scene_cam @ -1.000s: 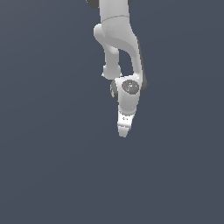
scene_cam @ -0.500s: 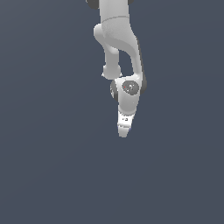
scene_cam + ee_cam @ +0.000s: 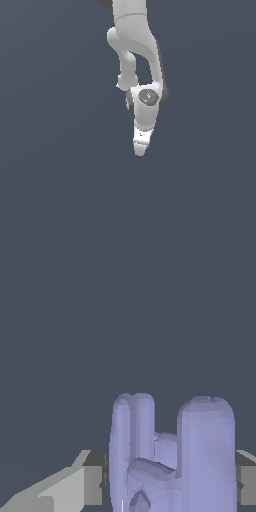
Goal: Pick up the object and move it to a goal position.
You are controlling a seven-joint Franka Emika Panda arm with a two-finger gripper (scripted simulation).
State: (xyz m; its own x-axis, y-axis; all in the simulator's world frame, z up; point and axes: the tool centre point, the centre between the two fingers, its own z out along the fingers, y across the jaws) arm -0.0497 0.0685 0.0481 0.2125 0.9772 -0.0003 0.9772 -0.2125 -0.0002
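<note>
In the wrist view the lavender-blue lumpy object [image 3: 172,456] sits between my two fingers, with rounded lobes standing up from it. One grey finger pad [image 3: 92,478] presses one side and the other finger [image 3: 245,481] shows at the opposite side. My gripper [image 3: 170,483] is shut on the object. In the exterior view the white arm hangs down, with the gripper [image 3: 141,147] pointing downward above the plain dark grey surface. The object is hidden by the gripper there.
A uniform dark grey surface [image 3: 60,190] fills both views. No other objects, edges or goal marker show.
The arm and gripper have hardly moved, at most a slight drift up and to the exterior view's left. The grip has not changed.
</note>
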